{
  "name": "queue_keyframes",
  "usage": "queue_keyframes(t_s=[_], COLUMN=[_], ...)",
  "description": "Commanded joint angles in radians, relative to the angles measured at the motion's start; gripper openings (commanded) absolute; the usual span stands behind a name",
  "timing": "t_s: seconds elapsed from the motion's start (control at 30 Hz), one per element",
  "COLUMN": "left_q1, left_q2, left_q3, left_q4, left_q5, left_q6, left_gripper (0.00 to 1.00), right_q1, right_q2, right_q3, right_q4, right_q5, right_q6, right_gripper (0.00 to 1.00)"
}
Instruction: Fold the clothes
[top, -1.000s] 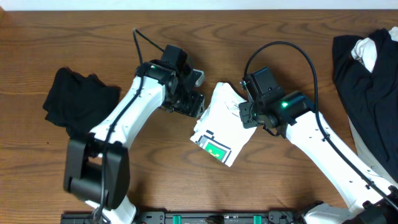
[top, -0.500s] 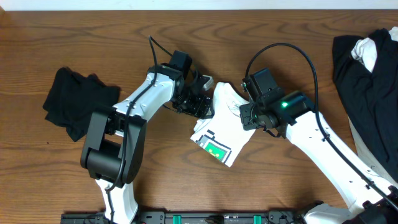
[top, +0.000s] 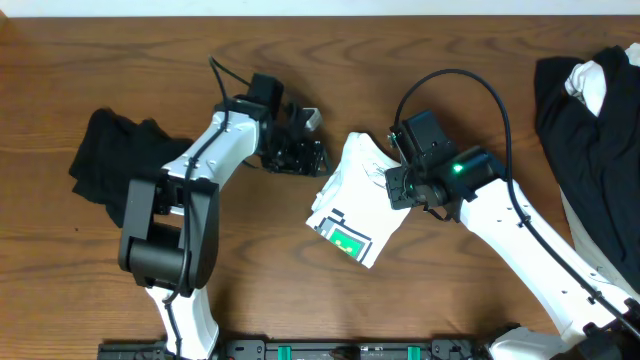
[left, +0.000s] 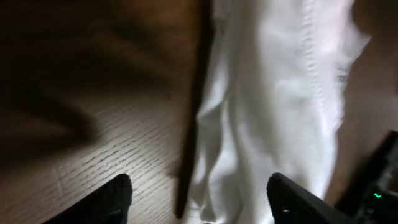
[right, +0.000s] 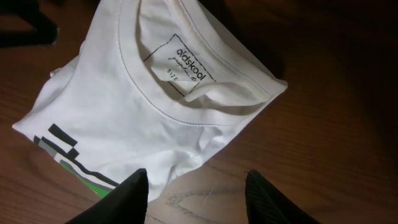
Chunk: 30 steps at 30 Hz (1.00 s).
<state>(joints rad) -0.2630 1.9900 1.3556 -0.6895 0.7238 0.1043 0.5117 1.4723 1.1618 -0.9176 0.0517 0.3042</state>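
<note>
Robotics laboratory bench: brown wood-grain table (top: 80, 260) bears 2 white-and-black robot arms (top: 530, 240) rising from a black base rail with green clips (top: 350, 351) at 6 o'clock; exposed black cable (top: 470, 74) at 1 o'clock.

One table (top: 80, 60) bears three lots of cloth: one folded white T-shirt (top: 352, 195) with one green-and-black print (top: 349, 239), one crumpled black garment (top: 120, 160) at the left, and one heap (top: 590, 130) at the right edge. The heap shows black cloth and at least one white piece, but its number of garments cannot be told. There are two arms, the left arm (top: 215, 160) and the right arm (top: 500, 210), each ending in one gripper of two fingers, the left gripper (left: 205, 199) and the right gripper (right: 196, 196).
</note>
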Motion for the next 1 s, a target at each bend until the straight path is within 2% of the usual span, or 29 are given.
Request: queue_keyframes(t_s=[0.0, 0.47, 0.7, 0.97], left_q1=[-0.001, -0.042, -0.058, -0.073], left_q2=[-0.018, -0.006, 0.05, 0.143], left_q3=[0.033, 0.032, 0.032, 0.032], left_q4=[0.022, 0.184, 0.236, 0.284], left_q5=[0.185, 0.2, 0.13, 0.133], left_q6=[0.045, 0.01, -0.024, -0.065], left_gripper=[0.77, 0.83, 0.83, 0.84], right_q1=[-0.009, -0.011, -0.011, -0.011], right_q2=[0.005, 0.005, 0.005, 0.005], right_q3=[0.001, 0.001, 0.001, 0.001], right_q4=[-0.003, -0.008, -0.026, -0.025], right_q5=[0.004, 0.004, 0.004, 0.003], right_q6=[0.014, 0.014, 0.014, 0.018], right_gripper=[0.49, 0.49, 0.49, 0.49])
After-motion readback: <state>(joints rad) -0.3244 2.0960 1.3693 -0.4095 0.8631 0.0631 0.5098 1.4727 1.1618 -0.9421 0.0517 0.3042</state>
